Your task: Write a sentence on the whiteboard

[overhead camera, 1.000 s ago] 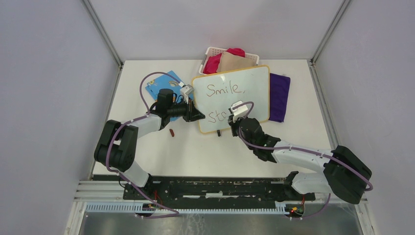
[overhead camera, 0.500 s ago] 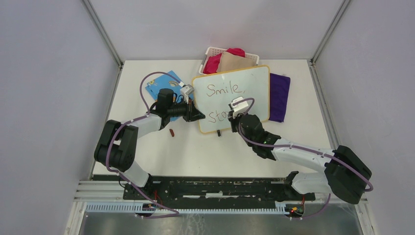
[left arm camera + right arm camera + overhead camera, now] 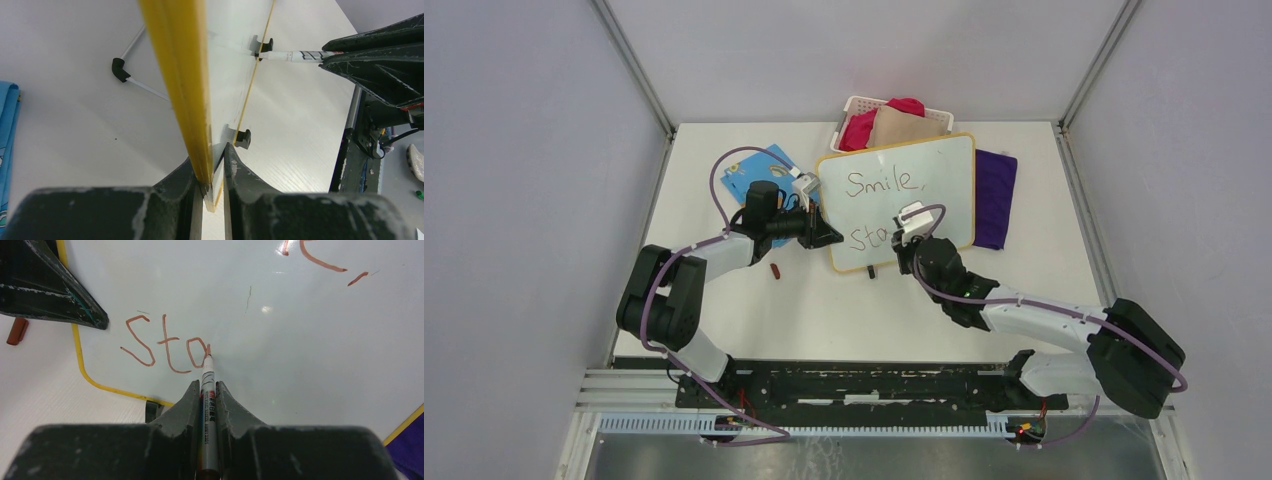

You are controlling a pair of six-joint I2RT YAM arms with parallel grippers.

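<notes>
The whiteboard (image 3: 944, 170) with its yellow-orange frame stands tilted at the table's middle back. On it is the dark-red sentence (image 3: 880, 183): "Smile," above a started second line, "Sta" (image 3: 162, 347). My left gripper (image 3: 831, 238) is shut on the board's left lower frame edge (image 3: 187, 90). My right gripper (image 3: 905, 246) is shut on a white marker (image 3: 207, 390). The marker's red tip (image 3: 208, 349) touches the board at the top right of the "a". The rest of the second line is not yet written.
A white basket (image 3: 858, 104) of pink and tan cloths stands behind the board. A purple cloth (image 3: 996, 195) lies to its right, a blue card (image 3: 764, 165) to its left. A small red marker cap (image 3: 775, 270) lies on the table near my left arm.
My right gripper has shifted a little up and back down with the marker at the "a". My left gripper has kept its hold on the board.
</notes>
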